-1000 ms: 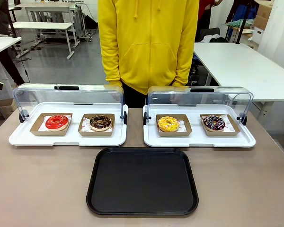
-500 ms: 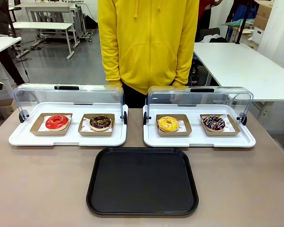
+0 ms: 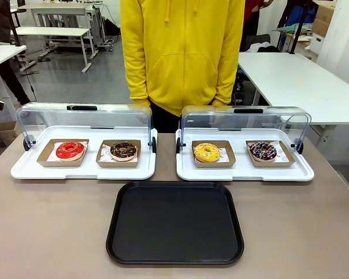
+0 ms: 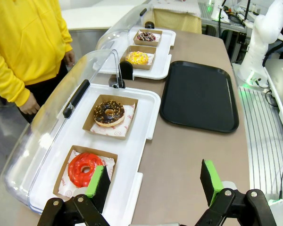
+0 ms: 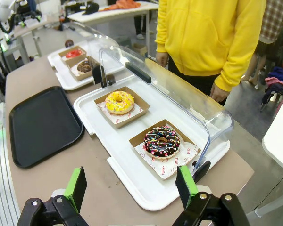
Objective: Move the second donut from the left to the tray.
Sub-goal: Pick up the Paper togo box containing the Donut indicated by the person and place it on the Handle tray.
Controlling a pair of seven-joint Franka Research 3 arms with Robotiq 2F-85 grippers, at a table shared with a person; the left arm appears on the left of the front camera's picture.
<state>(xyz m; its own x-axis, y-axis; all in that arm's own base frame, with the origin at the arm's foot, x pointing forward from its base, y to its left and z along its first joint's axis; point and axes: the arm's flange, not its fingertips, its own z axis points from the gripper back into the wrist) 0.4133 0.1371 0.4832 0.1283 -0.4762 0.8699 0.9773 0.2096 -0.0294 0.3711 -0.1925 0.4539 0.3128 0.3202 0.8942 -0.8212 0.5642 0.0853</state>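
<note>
The second donut from the left (image 3: 124, 150) is chocolate-glazed with light crumbs and sits in a brown cardboard holder on the left white display tray, lid raised. It lies ahead of my left gripper (image 4: 154, 183), which is open and empty over the table edge beside the red donut (image 4: 86, 169); here the chocolate donut (image 4: 109, 112) is farther along. The black tray (image 3: 174, 224) lies bare at the table's middle front, also seen as the tray (image 4: 200, 94). My right gripper (image 5: 131, 188) is open and empty near the right display tray; the chocolate donut (image 5: 85, 66) is far off.
The right white display tray (image 3: 244, 172) holds a yellow donut (image 3: 206, 152) and a dark sprinkled donut (image 3: 262, 150). Clear lids (image 3: 84, 114) stand open behind both display trays. A person in a yellow hoodie (image 3: 181, 52) stands at the far side, hands down.
</note>
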